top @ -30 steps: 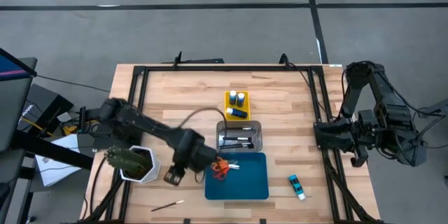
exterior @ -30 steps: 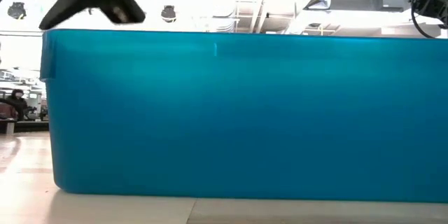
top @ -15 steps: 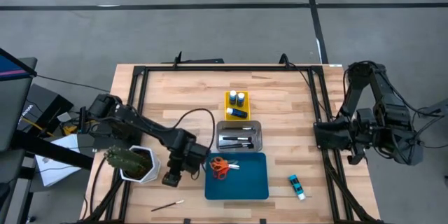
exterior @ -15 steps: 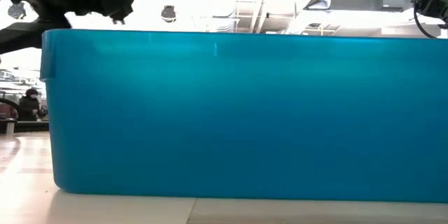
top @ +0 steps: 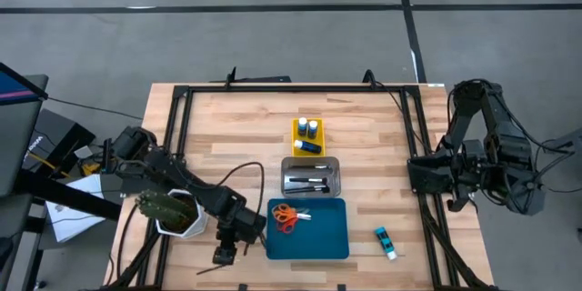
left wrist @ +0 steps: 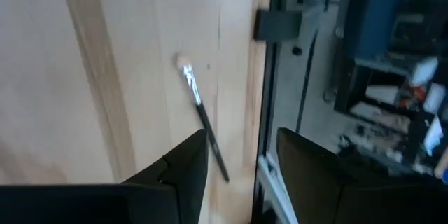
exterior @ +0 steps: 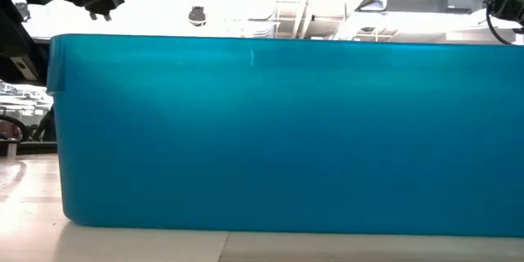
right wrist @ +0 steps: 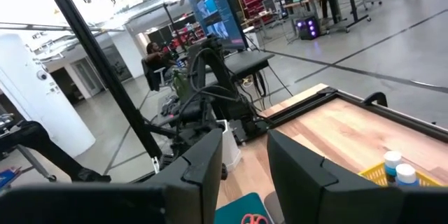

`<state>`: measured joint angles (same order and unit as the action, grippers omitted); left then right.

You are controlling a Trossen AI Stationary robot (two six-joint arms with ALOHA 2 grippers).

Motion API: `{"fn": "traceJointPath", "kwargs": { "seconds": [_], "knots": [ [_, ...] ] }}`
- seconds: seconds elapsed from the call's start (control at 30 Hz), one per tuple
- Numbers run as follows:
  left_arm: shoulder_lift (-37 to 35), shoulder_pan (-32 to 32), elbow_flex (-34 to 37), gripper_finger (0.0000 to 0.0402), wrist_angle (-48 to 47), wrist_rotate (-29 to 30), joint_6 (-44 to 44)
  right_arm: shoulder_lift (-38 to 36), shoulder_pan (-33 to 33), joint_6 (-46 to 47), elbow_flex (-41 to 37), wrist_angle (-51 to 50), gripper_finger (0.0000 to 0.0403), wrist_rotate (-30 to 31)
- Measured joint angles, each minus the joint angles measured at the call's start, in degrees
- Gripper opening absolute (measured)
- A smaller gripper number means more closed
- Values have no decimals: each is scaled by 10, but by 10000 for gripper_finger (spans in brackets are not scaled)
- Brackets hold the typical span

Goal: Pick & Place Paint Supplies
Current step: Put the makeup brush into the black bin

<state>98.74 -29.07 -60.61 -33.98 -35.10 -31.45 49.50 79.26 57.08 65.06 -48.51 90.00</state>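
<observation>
Scissors (top: 285, 217) in blue tray (top: 320, 241); bottles (top: 307, 129) in yellow tray (top: 296, 136); left gripper (top: 225, 253) part open, empty.

Blue tray (top: 323, 236) is solid teal-blue; scissors (top: 285, 218) in it have orange-red handles. Beside it, clear tray (top: 312, 175) reads grey, with dark brushes inside. Beyond that, yellow tray (top: 296, 136) holds blue bottles (top: 308, 128) with white caps. Table (top: 364, 136) is light striped wood, black frame. Cactus (top: 161, 205) green, pot white. Loose paintbrush (left wrist: 202, 117): dark handle, pale tip.
</observation>
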Motion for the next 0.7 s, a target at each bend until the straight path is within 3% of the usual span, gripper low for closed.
{"fn": "traceJointPath", "kwargs": {
  "seconds": [0.23, 0.7],
  "knots": [
    [3, -2, 5, 163, 18, 46, -36, -1, 0, 0, 0, -7, 111, 0],
    [79, -32, -21, 152, 72, 51, -74, -3, 0, 0, 0, -13, 111, 0]
  ]
}}
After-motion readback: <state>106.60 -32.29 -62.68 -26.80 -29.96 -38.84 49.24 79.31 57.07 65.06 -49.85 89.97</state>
